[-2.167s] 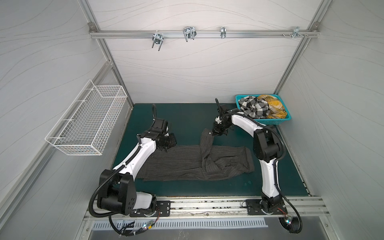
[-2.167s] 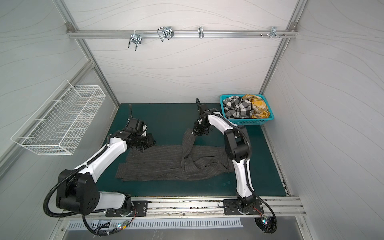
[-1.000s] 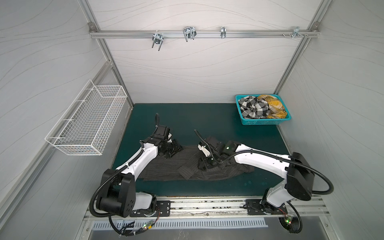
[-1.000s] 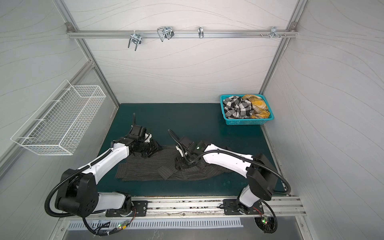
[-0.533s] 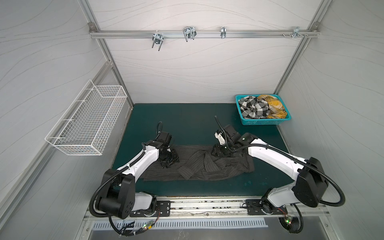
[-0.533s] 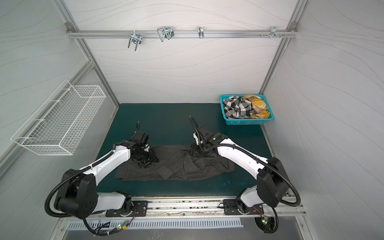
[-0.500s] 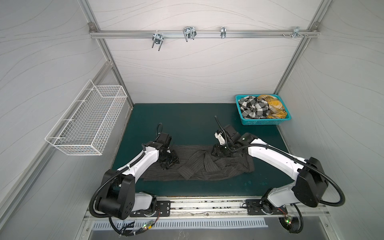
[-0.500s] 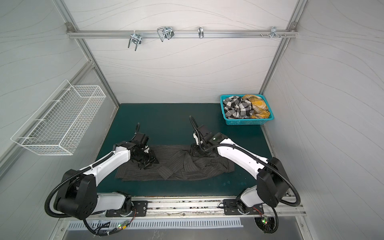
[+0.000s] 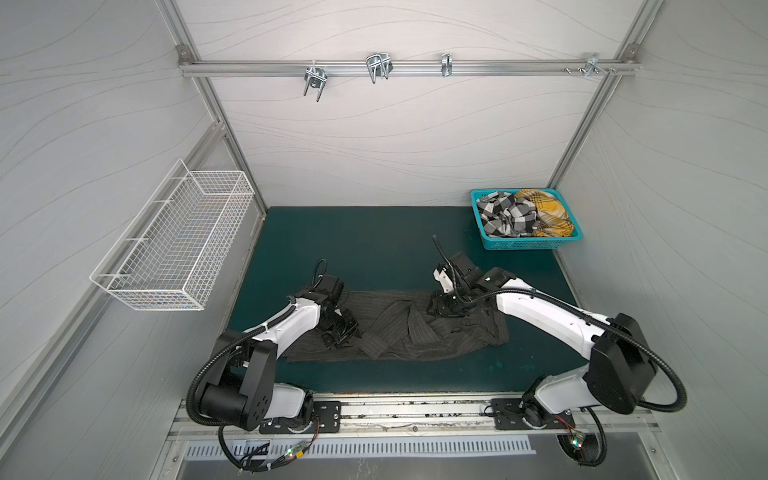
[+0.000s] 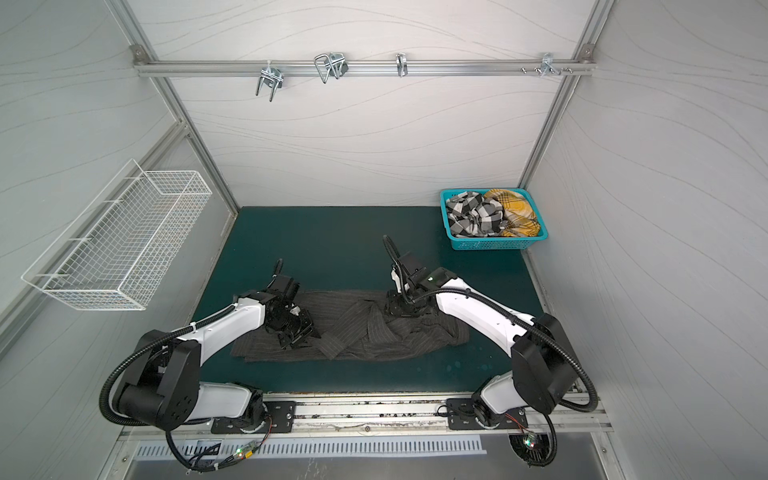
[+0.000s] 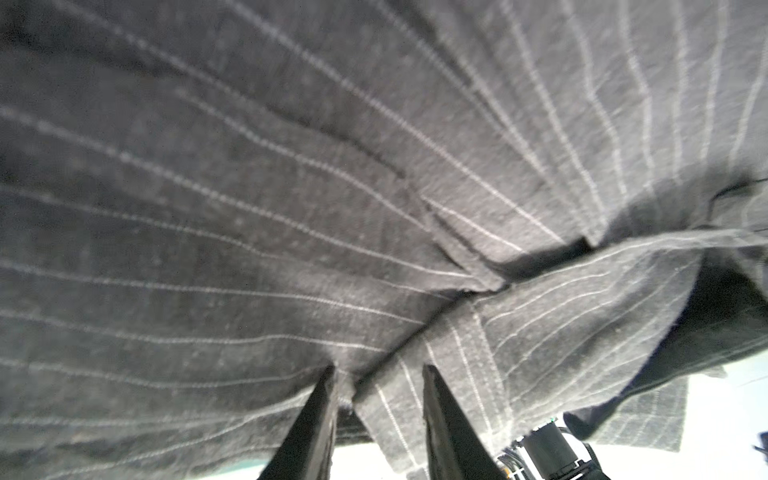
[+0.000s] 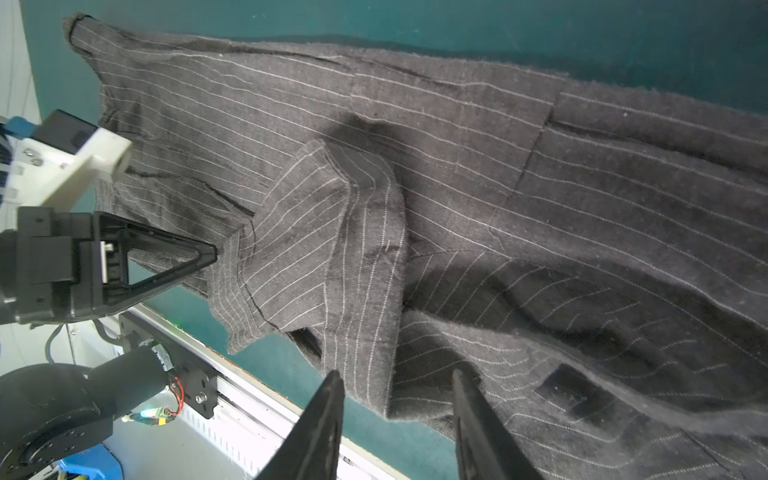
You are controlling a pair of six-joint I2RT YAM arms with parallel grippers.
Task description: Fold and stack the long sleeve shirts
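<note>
My left claw (image 11: 378,372) and right claw (image 12: 395,376) both stand narrow on the grey shirt (image 9: 415,338), cloth between the jaws; a firm grip I cannot tell.

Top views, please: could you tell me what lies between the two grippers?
Only the grey shirt, a sleeve crumpled across it, between left gripper and right gripper; both top views show it.

The pinstriped shirt (image 9: 395,332) is charcoal grey with thin pale lines; the checked shirt (image 9: 505,216) is black and white; the plaid shirt (image 9: 550,210) is mustard yellow with dark lines. The lattice basket (image 9: 528,245) is teal, the mat (image 9: 365,241) dark green, the wire basket (image 9: 178,249) white, the arms (image 9: 540,316) white with black joints
</note>
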